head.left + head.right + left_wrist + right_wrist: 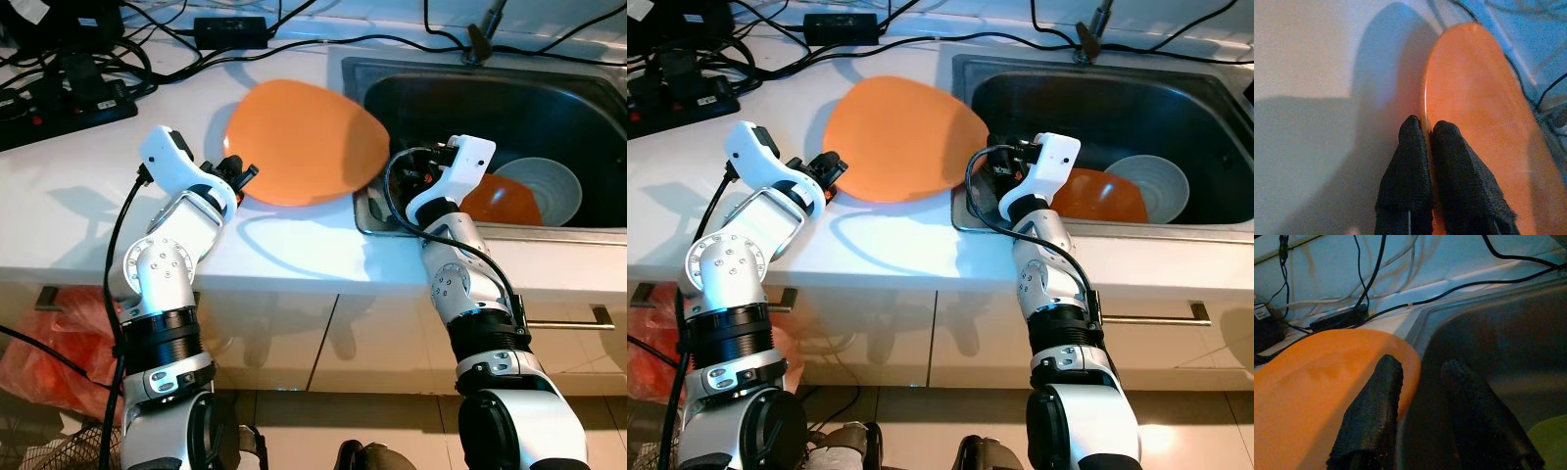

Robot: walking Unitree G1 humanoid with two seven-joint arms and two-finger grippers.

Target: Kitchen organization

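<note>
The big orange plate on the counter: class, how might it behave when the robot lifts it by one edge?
The orange plate keeps a smooth, even curve, so it is probably rigid. The left gripper pinches only its thin rim, so it could droop or pivot. Its glossy surface looks slippery, and one side overhangs the sink.

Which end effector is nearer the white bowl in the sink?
Right. The right end effector hovers open at the sink's near-left corner, some way from the white bowl. The left end effector is over the counter, pinching the orange plate's rim.
</note>
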